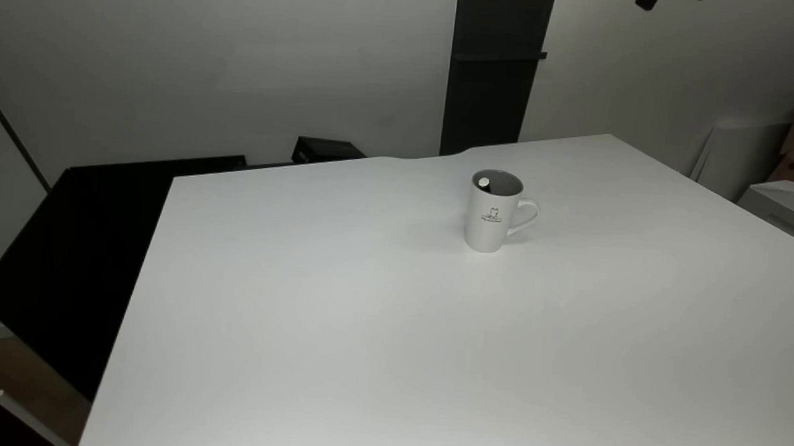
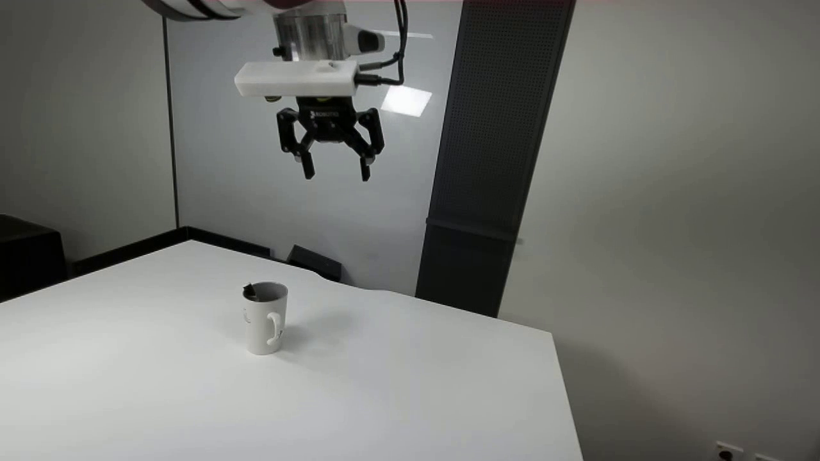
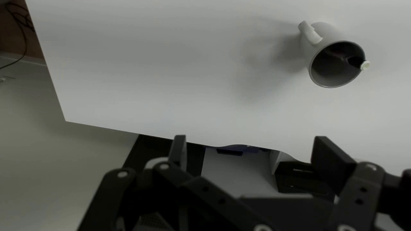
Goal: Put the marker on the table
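- The marker (image 3: 355, 62) leans inside the white mug (image 1: 482, 228), its round end pale, the section below dark.
- The gripper (image 2: 337, 174) hangs spread wide, holding nothing.

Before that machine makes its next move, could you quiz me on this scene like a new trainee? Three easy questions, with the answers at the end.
1. What does the mug on the table hold?
2. True or false: the end effector, meaning the grasping part, is open and holds nothing.
3. How does the mug stand? A: on its side. B: upright. C: upside down.

Key:
1. The marker; one end of it shows at the mug's mouth.
2. True; it is spread open above the mug's height, with nothing in its grip.
3. B.
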